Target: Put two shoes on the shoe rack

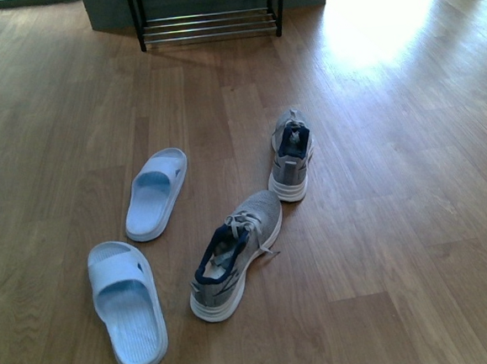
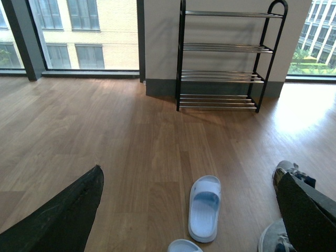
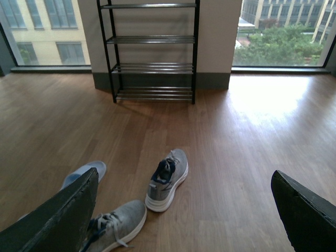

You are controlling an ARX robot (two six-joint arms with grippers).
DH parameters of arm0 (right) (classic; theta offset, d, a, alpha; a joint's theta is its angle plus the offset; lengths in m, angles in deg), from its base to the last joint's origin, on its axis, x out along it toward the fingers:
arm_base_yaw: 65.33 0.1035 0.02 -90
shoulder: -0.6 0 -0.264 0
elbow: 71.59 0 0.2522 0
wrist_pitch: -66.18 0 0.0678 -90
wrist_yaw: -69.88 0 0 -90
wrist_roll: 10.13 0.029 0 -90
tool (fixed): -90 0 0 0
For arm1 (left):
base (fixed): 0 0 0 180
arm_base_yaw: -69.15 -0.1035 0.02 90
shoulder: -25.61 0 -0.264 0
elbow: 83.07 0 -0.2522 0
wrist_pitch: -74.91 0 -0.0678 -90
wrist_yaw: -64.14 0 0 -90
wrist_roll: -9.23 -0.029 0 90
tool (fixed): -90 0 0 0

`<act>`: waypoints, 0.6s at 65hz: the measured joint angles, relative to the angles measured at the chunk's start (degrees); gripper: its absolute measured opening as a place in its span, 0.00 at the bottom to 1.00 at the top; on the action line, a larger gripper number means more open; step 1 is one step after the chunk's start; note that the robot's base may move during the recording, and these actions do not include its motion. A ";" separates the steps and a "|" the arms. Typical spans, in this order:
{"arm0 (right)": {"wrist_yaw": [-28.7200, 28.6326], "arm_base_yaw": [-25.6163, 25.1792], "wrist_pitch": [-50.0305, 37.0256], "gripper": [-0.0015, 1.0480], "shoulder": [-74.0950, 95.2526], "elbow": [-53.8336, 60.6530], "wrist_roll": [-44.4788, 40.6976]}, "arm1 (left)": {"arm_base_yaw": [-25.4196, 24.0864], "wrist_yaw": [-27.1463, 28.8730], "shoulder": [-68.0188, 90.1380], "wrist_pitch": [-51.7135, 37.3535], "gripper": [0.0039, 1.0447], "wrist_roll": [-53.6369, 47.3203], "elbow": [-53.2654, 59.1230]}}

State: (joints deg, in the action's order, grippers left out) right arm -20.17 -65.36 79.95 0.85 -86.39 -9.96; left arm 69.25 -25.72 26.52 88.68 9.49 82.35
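Two grey sneakers lie on the wooden floor, one farther off [image 1: 291,157] and one nearer [image 1: 236,254], both with toes pointing towards the shoe rack [image 1: 207,25] at the back wall. Neither arm shows in the front view. My right gripper [image 3: 185,173] is open above the floor, with the far sneaker [image 3: 168,178] and the near sneaker [image 3: 118,223] between its dark fingers [image 3: 58,220]. My left gripper [image 2: 189,176] is open too, over a pale blue slide [image 2: 205,207]. The shoe rack [image 2: 220,79] has nothing on its chrome bars.
Two pale blue slides [image 1: 157,193] [image 1: 126,302] lie left of the sneakers. Bare wooden floor stretches between the shoes and the rack [image 3: 152,63]. Tall windows flank the wall behind it, and a sunlit patch [image 1: 383,19] lies at the right.
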 joint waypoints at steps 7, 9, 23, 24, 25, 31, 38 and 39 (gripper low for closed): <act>0.02 0.00 0.00 0.91 0.00 -0.02 0.00 | 0.00 -0.07 0.00 0.00 0.91 0.00 0.00; 0.02 0.00 0.00 0.91 0.00 -0.02 0.00 | 0.00 -0.02 0.00 0.00 0.91 0.02 0.00; 0.04 0.00 0.00 0.91 -0.02 -0.02 0.00 | 0.00 -0.11 0.00 0.00 0.91 0.00 0.00; 0.07 0.00 0.00 0.91 -0.02 0.00 0.00 | 0.00 -0.11 0.00 0.00 0.91 0.02 0.00; 0.04 0.00 0.00 0.91 -0.02 0.00 0.00 | 0.00 -0.11 0.00 0.00 0.91 0.02 0.00; 0.04 0.00 0.00 0.91 0.00 -0.02 0.00 | 0.00 -0.11 0.00 0.00 0.91 0.02 0.00; 0.07 0.00 0.00 0.91 0.00 -0.02 0.00 | 0.00 -0.13 0.00 0.00 0.91 0.00 0.00; 0.09 0.00 0.00 0.91 0.02 0.00 0.00 | 0.00 -0.11 0.00 0.02 0.91 0.00 0.00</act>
State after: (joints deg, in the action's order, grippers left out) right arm -20.08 -65.36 79.95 0.87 -86.39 -9.96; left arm 69.25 -25.83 26.52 88.71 9.49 82.35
